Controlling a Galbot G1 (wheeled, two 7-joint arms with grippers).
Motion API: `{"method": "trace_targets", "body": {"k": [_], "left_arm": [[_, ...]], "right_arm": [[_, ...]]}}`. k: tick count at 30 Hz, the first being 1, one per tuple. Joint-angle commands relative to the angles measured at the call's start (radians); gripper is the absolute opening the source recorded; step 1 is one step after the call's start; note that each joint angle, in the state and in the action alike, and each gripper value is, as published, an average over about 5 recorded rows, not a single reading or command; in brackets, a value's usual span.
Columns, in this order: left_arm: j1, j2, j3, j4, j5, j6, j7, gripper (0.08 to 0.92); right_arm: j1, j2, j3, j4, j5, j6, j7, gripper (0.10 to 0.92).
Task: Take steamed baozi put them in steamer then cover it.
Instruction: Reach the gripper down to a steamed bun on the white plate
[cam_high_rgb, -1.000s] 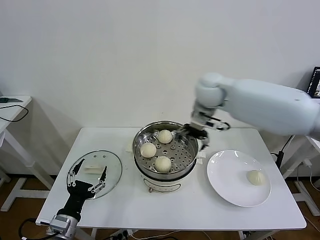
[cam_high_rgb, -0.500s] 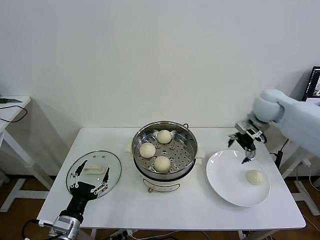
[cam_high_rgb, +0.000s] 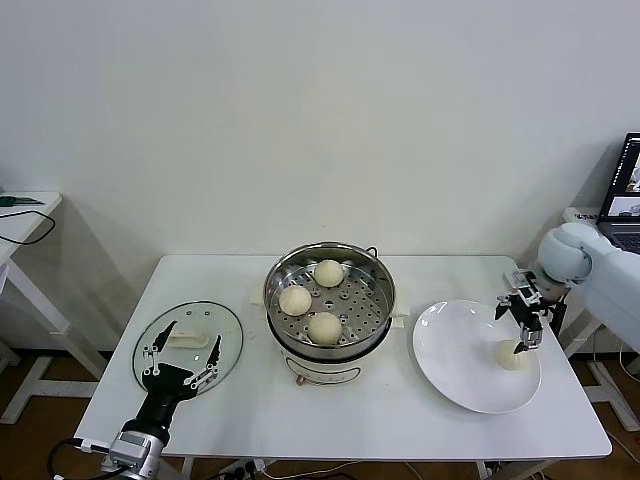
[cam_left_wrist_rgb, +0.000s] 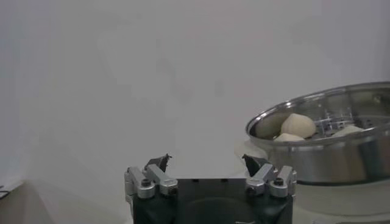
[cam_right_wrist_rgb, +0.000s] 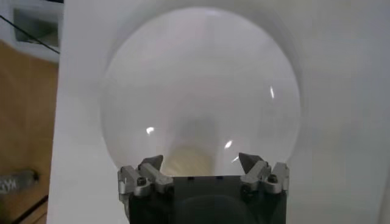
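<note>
The right gripper (cam_high_rgb: 527, 322) is hanging with its jaws spread wide and empty, just above the last steamed baozi (cam_high_rgb: 512, 354), which is lying near the right edge of the white plate (cam_high_rgb: 458, 365) at the table's (cam_high_rgb: 400, 420) right end. Three other buns are sitting on the perforated tray inside the steamer (cam_high_rgb: 330, 298) at the table's middle — uncovered. The cover (cam_high_rgb: 190, 345) is lying flat at the table's left end, and the left gripper (cam_high_rgb: 180, 362) is waiting over its near rim, fingers spread and holding nothing.
</note>
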Motion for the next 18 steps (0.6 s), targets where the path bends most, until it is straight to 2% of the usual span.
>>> {"method": "trace_targets", "body": {"k": [1,18], "left_arm": [[0.001,-0.001,-0.001,0.004,0.001,-0.002,0.0,0.823],[0.002,-0.001,-0.001,0.007,0.007,-0.003,-0.001,0.823]], "right_arm": [[-0.12,0.014,0.122,-0.068,-0.076,-0.002,0.014,0.823],[-0.174,0.058,0.176,-0.111,-0.147,0.028,0.036,0.823]]}}
